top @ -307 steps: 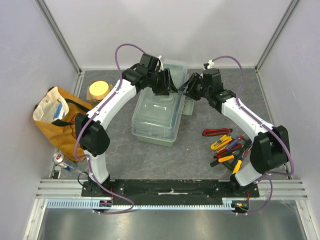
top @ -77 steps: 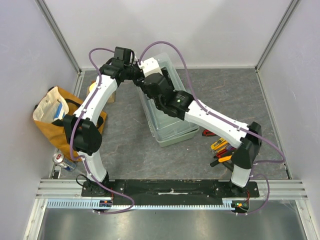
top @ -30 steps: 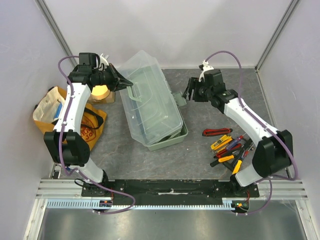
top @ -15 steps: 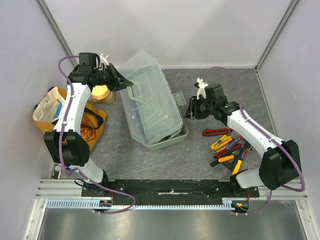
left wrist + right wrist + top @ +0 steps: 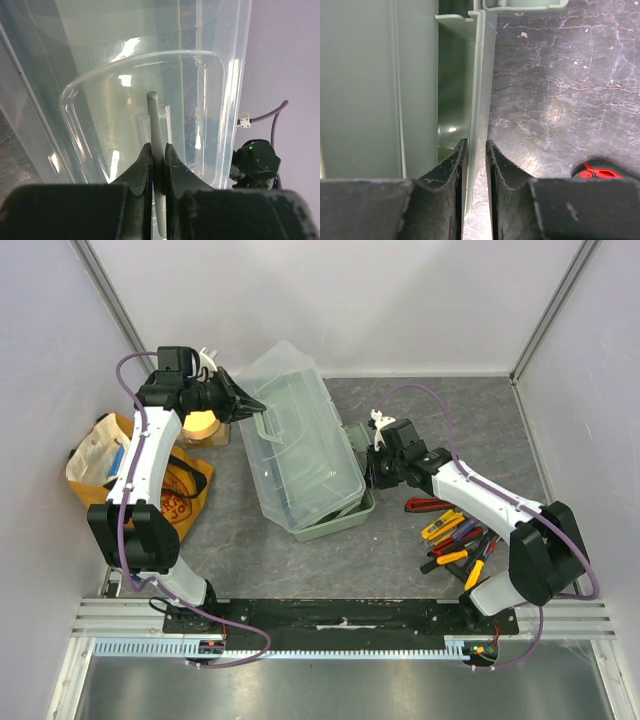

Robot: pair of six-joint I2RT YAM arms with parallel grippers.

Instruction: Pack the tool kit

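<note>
The left gripper was clamped on a thin sage-green tab of the translucent lid, a glossy shell with rounded corners. The right gripper stood narrow, its fingers astride the thin base wall; firm contact could not be told. The toolbox, a pale sage-green rectangular plastic case, lay diagonally at centre left of the overhead view, lid tilted up, on the mottled grey table. Hand tools with red, yellow and blue handles lay at lower right.
</note>
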